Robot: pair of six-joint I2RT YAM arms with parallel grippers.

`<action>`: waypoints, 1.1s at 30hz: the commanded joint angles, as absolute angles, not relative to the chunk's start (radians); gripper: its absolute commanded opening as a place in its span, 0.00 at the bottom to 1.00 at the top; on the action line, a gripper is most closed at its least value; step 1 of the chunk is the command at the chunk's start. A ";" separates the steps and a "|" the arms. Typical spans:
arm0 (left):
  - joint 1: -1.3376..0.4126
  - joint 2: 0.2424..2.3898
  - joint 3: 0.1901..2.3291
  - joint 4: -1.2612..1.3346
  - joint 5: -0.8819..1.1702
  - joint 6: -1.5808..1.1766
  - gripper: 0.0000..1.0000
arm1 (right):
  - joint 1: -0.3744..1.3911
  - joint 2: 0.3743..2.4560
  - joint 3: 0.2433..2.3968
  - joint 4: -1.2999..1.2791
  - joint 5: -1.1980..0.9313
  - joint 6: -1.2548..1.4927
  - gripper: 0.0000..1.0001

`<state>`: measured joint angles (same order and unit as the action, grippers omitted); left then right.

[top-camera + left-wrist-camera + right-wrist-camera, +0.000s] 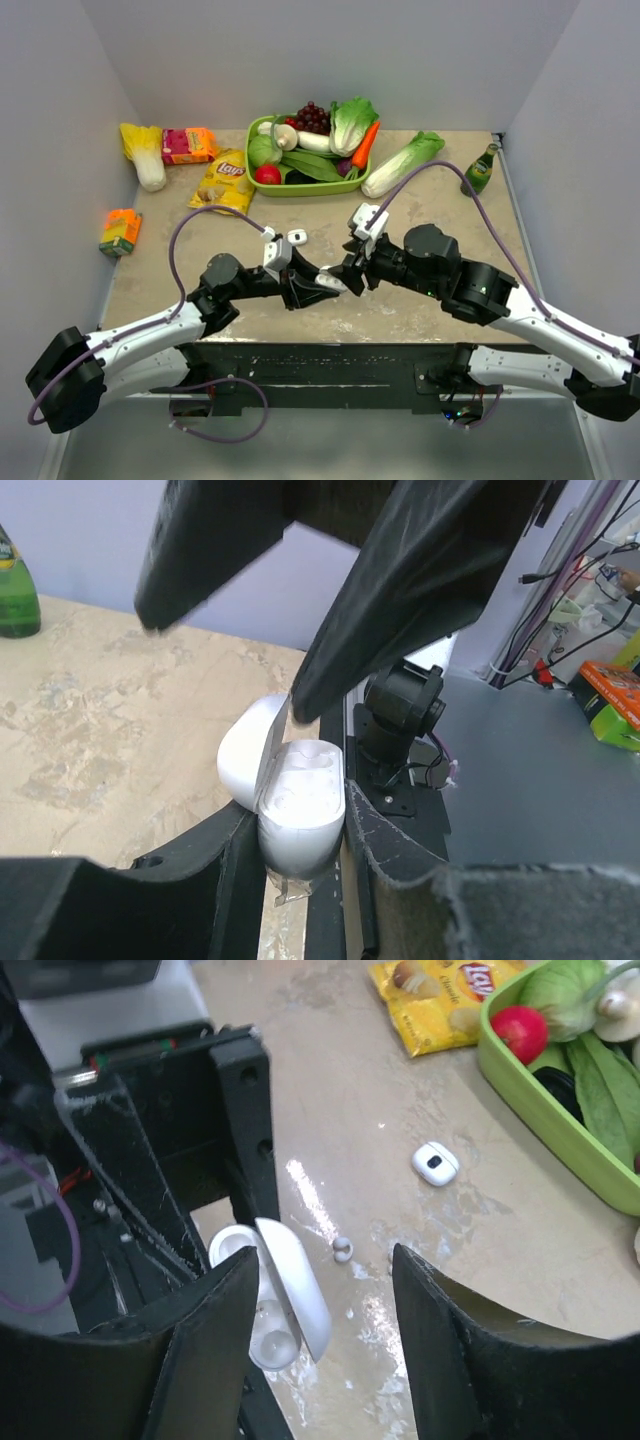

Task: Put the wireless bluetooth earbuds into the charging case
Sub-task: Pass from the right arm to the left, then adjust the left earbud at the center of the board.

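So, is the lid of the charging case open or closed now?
Open. The lid is hinged back from the charging case, and the recesses inside the case are visible.

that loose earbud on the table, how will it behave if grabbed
The earbud looks rounded and glossy, so it would probably slip or roll if nudged. It is tiny beside the right end effector, so likely very light and easily flicked.

Top camera looks down on the mottled beige table (140,280); both close wrist cameras share the open glossy white case (300,820).
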<state>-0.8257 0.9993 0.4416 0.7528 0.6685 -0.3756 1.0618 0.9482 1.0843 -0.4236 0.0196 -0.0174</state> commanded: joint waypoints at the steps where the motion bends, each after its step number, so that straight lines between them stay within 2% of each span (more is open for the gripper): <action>1: -0.827 0.963 0.396 0.857 0.595 -0.402 0.00 | 1.063 0.897 1.086 -0.301 0.150 0.087 0.62; 4: -0.828 0.908 0.354 0.854 0.502 -0.402 0.00 | 1.062 0.848 1.042 -0.238 0.280 0.155 0.68; 8: -0.830 0.777 0.243 0.851 0.313 -0.410 0.00 | 1.002 0.862 0.957 -0.239 0.359 0.288 0.67; 10: -0.833 0.686 0.200 0.850 0.202 -0.420 0.00 | 0.937 0.897 0.869 -0.201 0.268 0.328 0.65; 14: -0.834 0.578 0.111 0.835 0.069 -0.440 0.00 | 0.908 0.995 0.720 -0.071 0.198 0.396 0.53; 23: -0.836 0.534 0.072 0.816 0.032 -0.457 0.00 | 0.904 1.340 0.727 0.069 0.196 0.376 0.44; 33: -0.838 0.502 0.061 0.772 0.040 -0.451 0.00 | 0.822 1.581 0.842 0.107 0.167 0.350 0.52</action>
<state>-0.8326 0.5209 0.0669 0.7639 0.0528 -0.4458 0.8322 1.5311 0.7753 0.0429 0.1711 0.3637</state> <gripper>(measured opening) 0.348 0.508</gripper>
